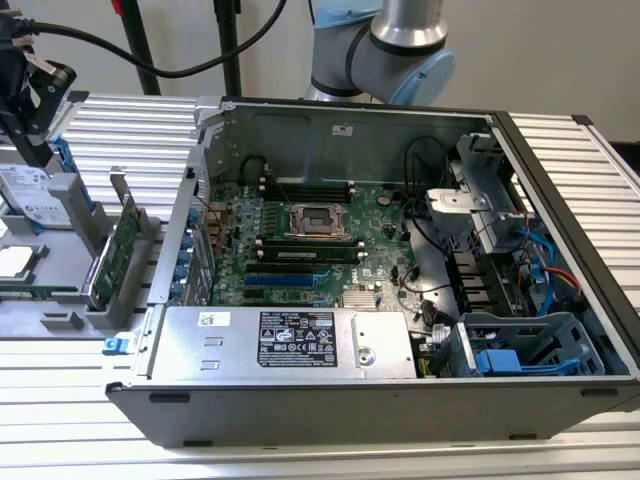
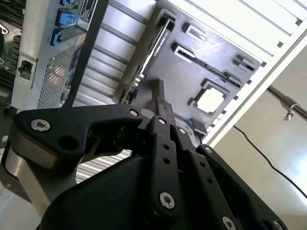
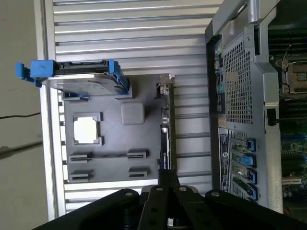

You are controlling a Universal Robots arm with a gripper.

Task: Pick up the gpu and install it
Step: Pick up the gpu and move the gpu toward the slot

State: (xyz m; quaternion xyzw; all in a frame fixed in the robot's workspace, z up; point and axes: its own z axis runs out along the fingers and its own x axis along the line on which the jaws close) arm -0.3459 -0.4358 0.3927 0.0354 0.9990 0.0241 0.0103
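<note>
The gpu (image 1: 112, 255) stands on edge in a slot of the grey parts tray (image 1: 60, 320), at the exterior view's left of the open computer case (image 1: 400, 400). Its green board faces the case and its silver bracket points up. Both wrist views show the gpu (image 3: 165, 129) (image 2: 158, 45) edge-on as a thin dark strip. My black gripper (image 1: 38, 155) hangs well above the tray's middle. Its fingers (image 3: 168, 178) (image 2: 160, 98) are pressed together, shut on nothing, and in line with the card's edge.
A hard drive with blue rails (image 3: 79, 79) and a square processor (image 3: 86, 129) sit on the same tray. Inside the case are the large green motherboard (image 1: 320, 240) and the power supply box (image 1: 290, 340). Slatted aluminium table (image 1: 120, 130) surrounds everything.
</note>
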